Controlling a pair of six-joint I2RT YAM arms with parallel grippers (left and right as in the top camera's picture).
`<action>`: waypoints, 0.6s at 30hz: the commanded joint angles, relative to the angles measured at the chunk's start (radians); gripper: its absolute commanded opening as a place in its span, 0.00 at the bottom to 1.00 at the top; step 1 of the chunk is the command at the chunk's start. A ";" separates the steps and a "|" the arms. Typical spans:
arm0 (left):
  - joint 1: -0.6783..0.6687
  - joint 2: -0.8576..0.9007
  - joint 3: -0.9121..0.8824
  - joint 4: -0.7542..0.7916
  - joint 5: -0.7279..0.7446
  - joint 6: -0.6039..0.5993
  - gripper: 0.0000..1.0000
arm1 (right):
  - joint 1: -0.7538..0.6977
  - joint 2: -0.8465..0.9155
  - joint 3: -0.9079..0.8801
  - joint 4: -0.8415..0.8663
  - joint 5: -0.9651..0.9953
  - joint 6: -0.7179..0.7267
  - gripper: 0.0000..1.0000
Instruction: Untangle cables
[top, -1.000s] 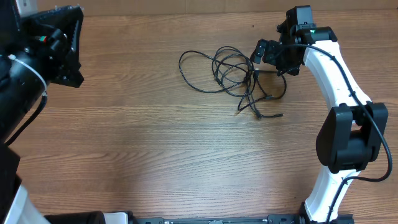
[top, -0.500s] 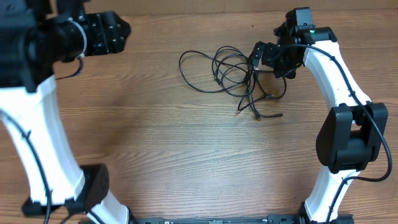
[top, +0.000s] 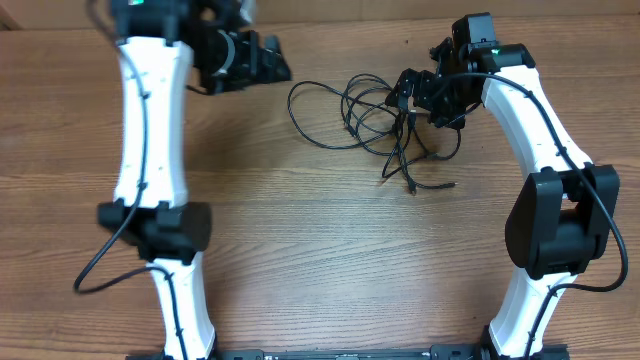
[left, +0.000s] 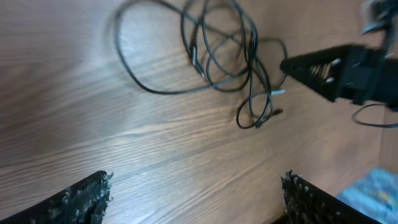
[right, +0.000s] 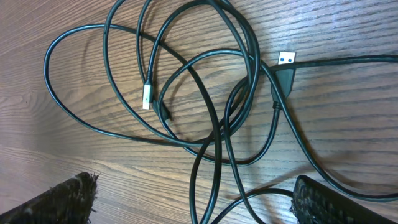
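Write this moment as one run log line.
cables: tangled, none held | left gripper: open, beside cables | right gripper: open, above cables

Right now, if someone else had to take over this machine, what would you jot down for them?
Left gripper: open, empty, near the tangle's left side, touching nothing.
Right gripper: open, hovering over the cables, gripping none.
Cables: black cords in one overlapping heap at the table's far middle; a USB plug lies among the loops.
Done: nothing separated. Left: pull every cord free.
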 joint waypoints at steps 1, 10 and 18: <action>-0.058 0.068 0.000 0.004 0.026 -0.022 0.89 | 0.003 0.005 -0.008 0.002 -0.010 0.003 1.00; -0.197 0.226 0.000 0.156 0.003 -0.038 0.78 | 0.003 0.005 -0.008 0.003 -0.006 0.000 1.00; -0.235 0.340 0.000 0.311 -0.102 -0.142 0.67 | 0.003 0.005 -0.008 0.000 -0.006 0.000 1.00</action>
